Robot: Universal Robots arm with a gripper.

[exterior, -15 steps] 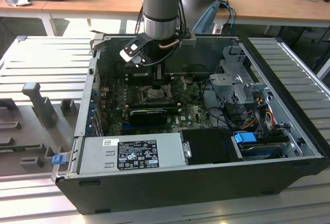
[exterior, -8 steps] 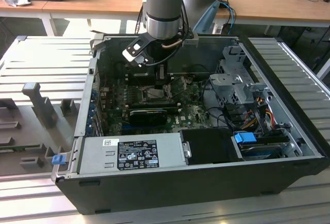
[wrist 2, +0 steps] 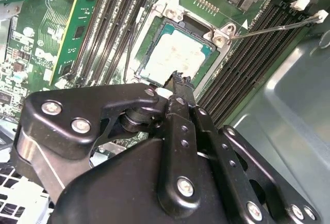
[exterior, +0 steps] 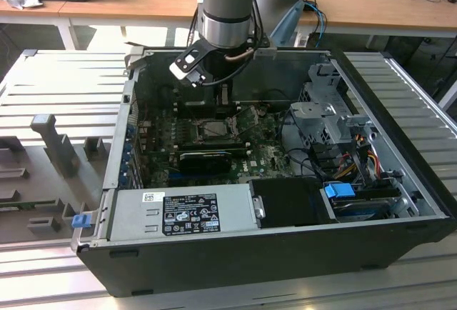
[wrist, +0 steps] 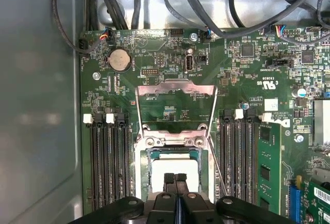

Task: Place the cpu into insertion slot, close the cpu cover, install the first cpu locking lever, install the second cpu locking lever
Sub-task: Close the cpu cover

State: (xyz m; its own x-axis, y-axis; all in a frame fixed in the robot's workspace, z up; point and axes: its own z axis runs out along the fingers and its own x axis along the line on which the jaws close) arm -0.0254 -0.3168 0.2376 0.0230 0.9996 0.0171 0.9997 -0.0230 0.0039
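The cpu (wrist: 161, 170) lies flat in the insertion slot (wrist: 146, 168) of the green motherboard (wrist: 242, 74), its pale face (wrist 2: 178, 48) up. The cpu cover (wrist: 175, 83) stands swung open on its hinge, away from the slot. A thin wire locking lever (wrist 2: 273, 27) sticks out free beside the socket. My gripper (wrist: 175, 176) hangs right over the cpu with its two black fingers pressed together and nothing between them. In the second wrist view the gripper (wrist 2: 179, 77) tips hover just above the chip's edge. In the exterior view the arm reaches down into the case over the slot (exterior: 214, 130).
Black memory slots (wrist: 105, 162) flank the socket on both sides, with a green memory stick (wrist 2: 77, 33) in one. A long black card (exterior: 203, 158), a grey power supply (exterior: 186, 210), a drive cage (exterior: 328, 110) and cables (wrist: 216, 17) crowd the case. Grey case wall (wrist: 36, 105) runs close by.
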